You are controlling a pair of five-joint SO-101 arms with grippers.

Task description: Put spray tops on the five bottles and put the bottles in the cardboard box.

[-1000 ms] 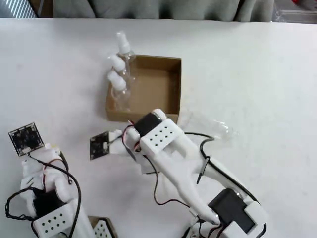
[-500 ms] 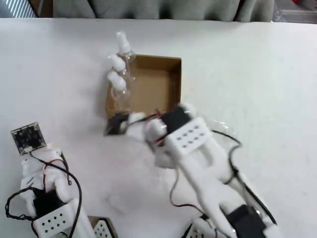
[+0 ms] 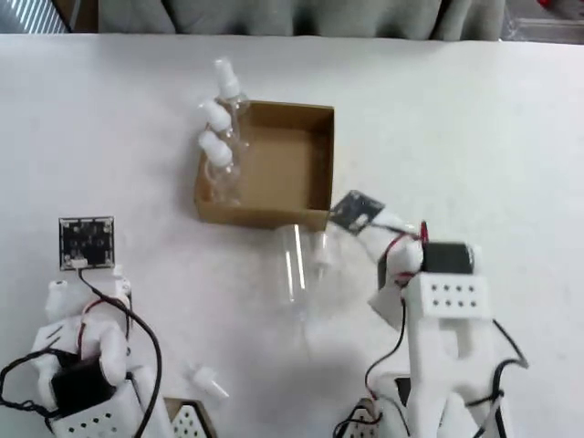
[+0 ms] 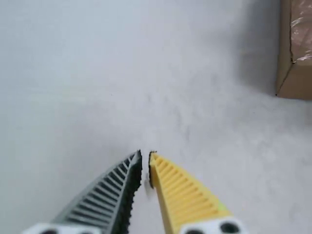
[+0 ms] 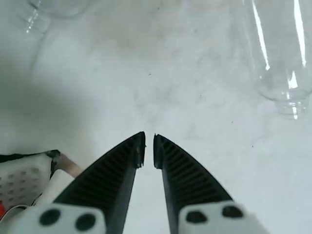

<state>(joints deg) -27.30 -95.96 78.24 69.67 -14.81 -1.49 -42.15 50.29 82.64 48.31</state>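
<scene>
One white table point(image 3: 474, 119) bears the cardboard box point(image 3: 274, 215), grey cloth point(image 3: 301, 16) behind.

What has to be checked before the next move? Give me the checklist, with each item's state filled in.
1. The right gripper is free: ok; it is shut on nothing, above the table.
2. The left gripper is free: ok; it is shut, with nothing between its fingers.
3. The clear bottle lying by the cardboard box has its top on: not ok; its neck is open.
4. A loose spray top is at hand: ok; one lies on the table.
5. The box has room: ok; three capped bottles lean at one side, and the rest of its floor is bare.
</scene>
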